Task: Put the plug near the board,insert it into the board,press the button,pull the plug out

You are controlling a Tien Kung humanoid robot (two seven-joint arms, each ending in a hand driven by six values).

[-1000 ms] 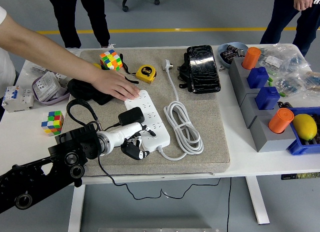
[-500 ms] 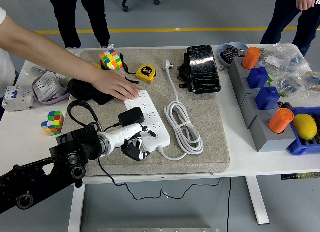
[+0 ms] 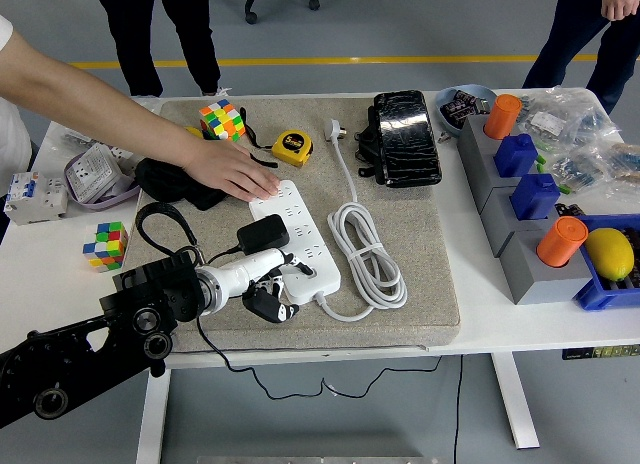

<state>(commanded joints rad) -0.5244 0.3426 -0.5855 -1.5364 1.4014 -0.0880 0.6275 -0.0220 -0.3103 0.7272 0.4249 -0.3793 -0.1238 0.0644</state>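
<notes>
A white power strip lies slantwise on the grey mat, its white cable coiled beside it. A black plug with a thin black lead sits on the strip's left side, about halfway along. My left hand lies just below the plug at the strip's near end, index finger stretched out onto the strip's top, the others curled and holding nothing. From the left, a person's hand presses flat on the strip's far end. My right arm is out of view.
On the mat lie a yellow tape measure, a colour cube and a black pouch. Another cube and white sockets sit at the left. Grey blocks with orange and blue parts stand at the right.
My left hand has crept slightly right and toward the strip's near end. The plug, the strip and the person's hand stay where they were.
</notes>
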